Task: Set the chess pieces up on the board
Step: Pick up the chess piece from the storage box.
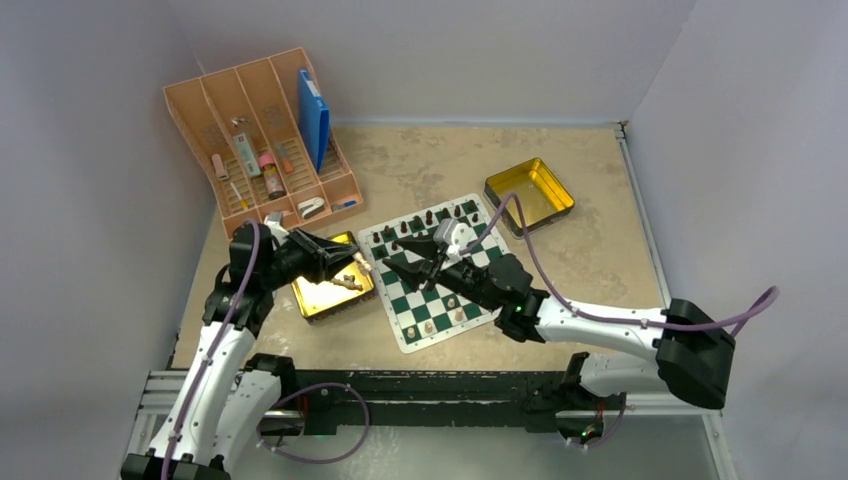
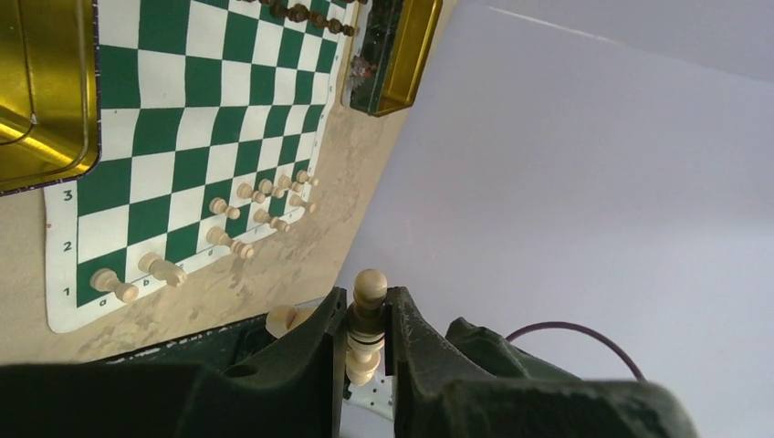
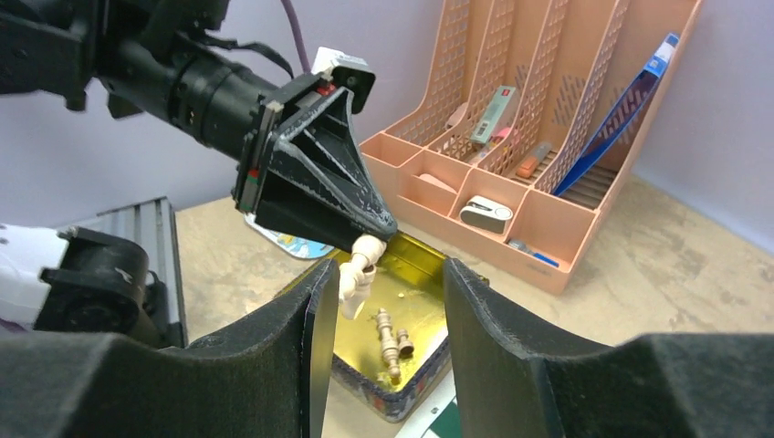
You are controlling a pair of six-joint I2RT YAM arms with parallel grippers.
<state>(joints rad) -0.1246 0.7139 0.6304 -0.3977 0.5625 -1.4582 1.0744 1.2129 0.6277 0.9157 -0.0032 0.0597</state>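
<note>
The green-and-white chequered chess mat (image 2: 210, 119) runs off the top edge of the left wrist view; the shallow gold square tin (image 2: 36, 91) is cut by the left edge, a second gold tin (image 2: 406, 46) by the top; the light tan wooden chess piece (image 2: 370, 285) is partly hidden between the left gripper's (image 2: 368, 299) black fingers; from above, the black right arm (image 1: 490, 283) covers part of the mat, whose chessmen (image 1: 428, 326) are too small to tell by kind.
</note>
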